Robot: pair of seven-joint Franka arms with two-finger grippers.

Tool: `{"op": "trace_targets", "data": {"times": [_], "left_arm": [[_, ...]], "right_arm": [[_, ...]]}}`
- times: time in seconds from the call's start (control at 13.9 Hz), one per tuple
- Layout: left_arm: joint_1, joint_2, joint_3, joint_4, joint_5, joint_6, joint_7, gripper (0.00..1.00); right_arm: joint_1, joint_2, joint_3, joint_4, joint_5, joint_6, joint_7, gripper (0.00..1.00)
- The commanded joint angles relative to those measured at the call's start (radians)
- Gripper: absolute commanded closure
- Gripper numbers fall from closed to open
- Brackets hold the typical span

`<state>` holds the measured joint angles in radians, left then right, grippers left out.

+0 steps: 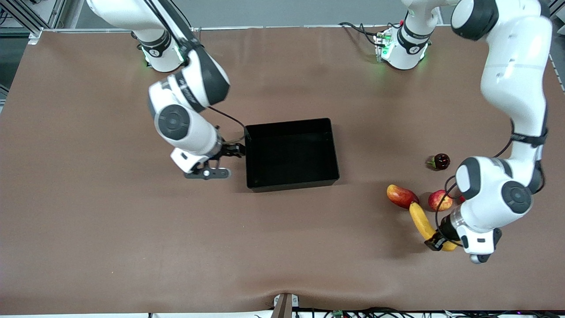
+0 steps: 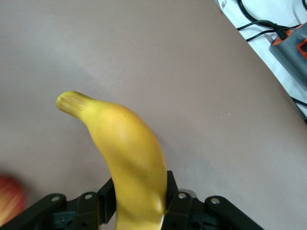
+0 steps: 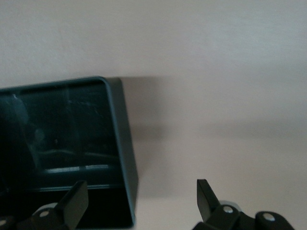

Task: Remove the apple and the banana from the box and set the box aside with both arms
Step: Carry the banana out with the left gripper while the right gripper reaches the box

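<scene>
The black box [image 1: 293, 182] stands open and empty mid-table. My right gripper [image 1: 238, 150] is open at the box's wall toward the right arm's end. In the right wrist view the right gripper [image 3: 139, 201] straddles that wall [image 3: 125, 148], one finger over the inside, one outside. The yellow banana [image 1: 421, 221] lies toward the left arm's end. My left gripper [image 1: 437, 240] is shut on the banana near its end closest to the front camera. The left wrist view shows the banana [image 2: 127, 158] between the fingers of that gripper [image 2: 139, 203]. The streaked apple [image 1: 440, 200] sits beside the banana.
An oval red-yellow mango [image 1: 401, 195] touches the banana's farther tip. A dark purple mangosteen [image 1: 441, 161] lies farther from the front camera than the apple. A power box with cables [image 2: 288, 43] sits off the table edge in the left wrist view.
</scene>
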<state>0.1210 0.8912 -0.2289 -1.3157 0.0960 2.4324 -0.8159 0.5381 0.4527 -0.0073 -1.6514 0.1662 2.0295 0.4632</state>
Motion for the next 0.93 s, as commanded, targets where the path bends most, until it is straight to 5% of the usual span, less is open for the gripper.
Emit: {"op": "trace_targets", "data": {"times": [0.0,0.22,0.43,0.65,0.72,0.79,0.86], "left_arm": [[0.011,0.093,-0.001,0.079,-0.021,0.054,0.098,1.00],[0.011,0.098,0.006,0.075,-0.010,0.050,0.126,1.00],[0.009,0.097,0.039,0.066,-0.013,0.040,0.178,1.00],[0.003,0.098,0.040,0.058,-0.005,0.040,0.181,1.00],[0.003,0.098,0.042,0.056,-0.004,0.040,0.182,0.77],[0.003,0.094,0.042,0.058,-0.004,0.040,0.193,0.27],[0.003,0.083,0.042,0.052,-0.004,0.036,0.222,0.00]], "right_arm": [[0.049,0.017,-0.013,-0.108,0.007,0.186,0.019,0.00],[0.075,0.066,-0.016,-0.128,-0.019,0.256,0.017,0.07],[0.075,0.083,-0.016,-0.127,-0.047,0.270,0.053,1.00],[0.076,0.081,-0.016,-0.123,-0.048,0.262,0.098,1.00],[0.074,0.077,-0.016,-0.120,-0.047,0.249,0.100,1.00],[0.066,0.073,-0.016,-0.110,-0.047,0.223,0.097,1.00],[0.062,0.066,-0.016,-0.096,-0.047,0.180,0.100,1.00]]}}
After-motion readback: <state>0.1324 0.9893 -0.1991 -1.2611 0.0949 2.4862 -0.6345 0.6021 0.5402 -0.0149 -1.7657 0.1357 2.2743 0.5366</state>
